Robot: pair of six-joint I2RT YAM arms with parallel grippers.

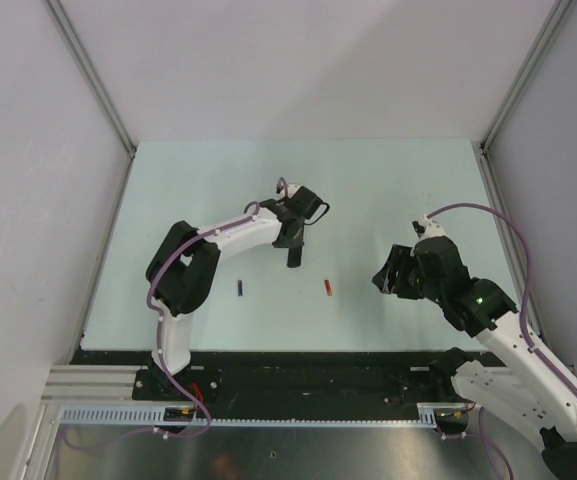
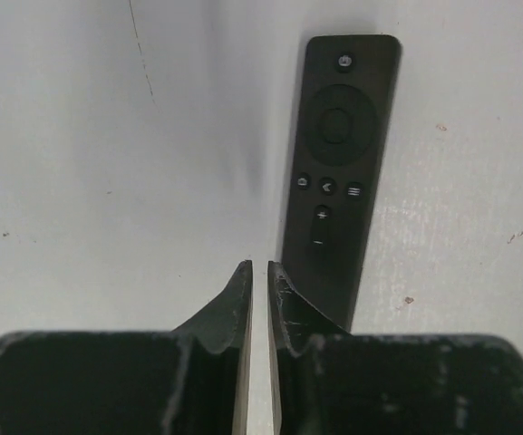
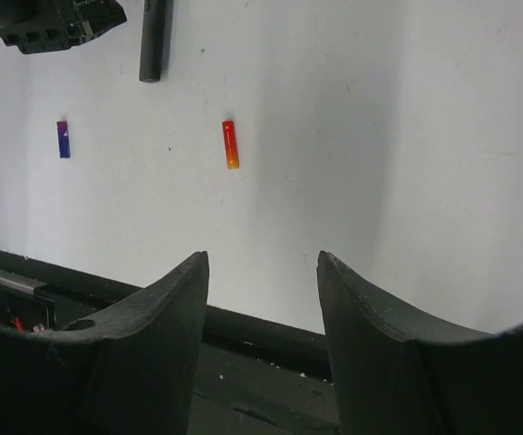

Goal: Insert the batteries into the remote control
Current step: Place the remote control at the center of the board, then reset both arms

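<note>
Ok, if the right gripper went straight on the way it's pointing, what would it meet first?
Probably the pale table top: the small orange-red cylindrical battery lies just off the line from the open right gripper. Depth is unclear.

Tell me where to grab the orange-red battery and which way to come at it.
Grip the orange-red battery at mid-length, across its round sides, coming straight down from above: it lies flat on the table, apart from everything, so fingers can straddle it. The open right gripper looks nearest.
</note>
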